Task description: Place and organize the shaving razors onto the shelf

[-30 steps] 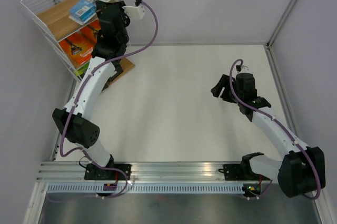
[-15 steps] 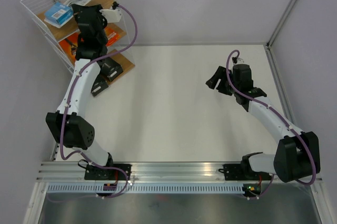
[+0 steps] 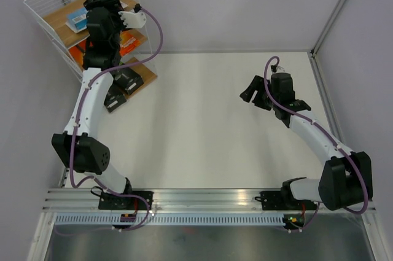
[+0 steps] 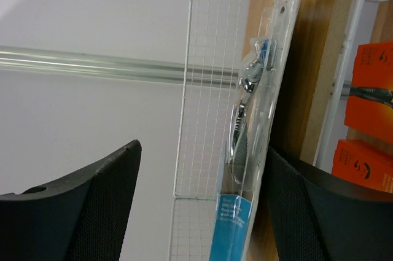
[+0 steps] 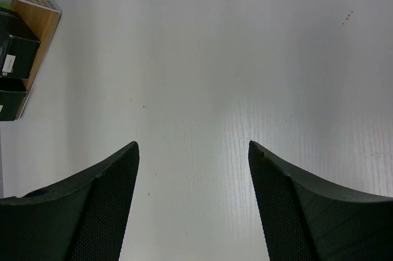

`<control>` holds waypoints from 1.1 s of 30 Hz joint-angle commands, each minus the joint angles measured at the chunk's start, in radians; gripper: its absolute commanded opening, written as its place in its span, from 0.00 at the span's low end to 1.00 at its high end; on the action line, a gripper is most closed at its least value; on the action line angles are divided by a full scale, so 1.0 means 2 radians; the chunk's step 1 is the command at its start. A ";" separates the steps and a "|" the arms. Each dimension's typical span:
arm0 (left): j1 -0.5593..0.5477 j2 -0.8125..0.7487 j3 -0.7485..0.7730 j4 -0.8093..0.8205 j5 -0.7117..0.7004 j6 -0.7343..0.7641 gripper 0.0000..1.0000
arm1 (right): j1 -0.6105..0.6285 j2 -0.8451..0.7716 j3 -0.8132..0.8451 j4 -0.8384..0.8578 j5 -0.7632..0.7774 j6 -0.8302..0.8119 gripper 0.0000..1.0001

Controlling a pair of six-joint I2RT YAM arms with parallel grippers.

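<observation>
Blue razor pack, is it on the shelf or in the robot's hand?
On the shelf. The blue razor pack rests on its top board, and the left gripper stands wide open around it.

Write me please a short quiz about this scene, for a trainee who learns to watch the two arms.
1. True or false: the right pincer is shut.
2. On which tier of the shelf do the black packs lie? A top, B middle, C bottom.
3. Which pack lies on the top board at the open left pincer?
Key: 1 false, it stands open above the table. 2 C. 3 the white-and-blue pack.
</observation>
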 commanded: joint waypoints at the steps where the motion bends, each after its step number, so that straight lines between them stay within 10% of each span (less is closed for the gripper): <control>1: -0.003 -0.026 0.038 -0.048 0.006 -0.044 0.82 | 0.001 -0.014 0.029 -0.010 0.013 -0.006 0.78; 16: -0.017 -0.014 0.121 -0.106 -0.061 -0.208 0.85 | 0.001 -0.057 0.009 -0.031 0.018 -0.003 0.78; 33: -0.029 0.045 0.155 -0.072 -0.166 -0.213 0.83 | 0.001 -0.076 -0.017 -0.039 0.030 0.003 0.78</control>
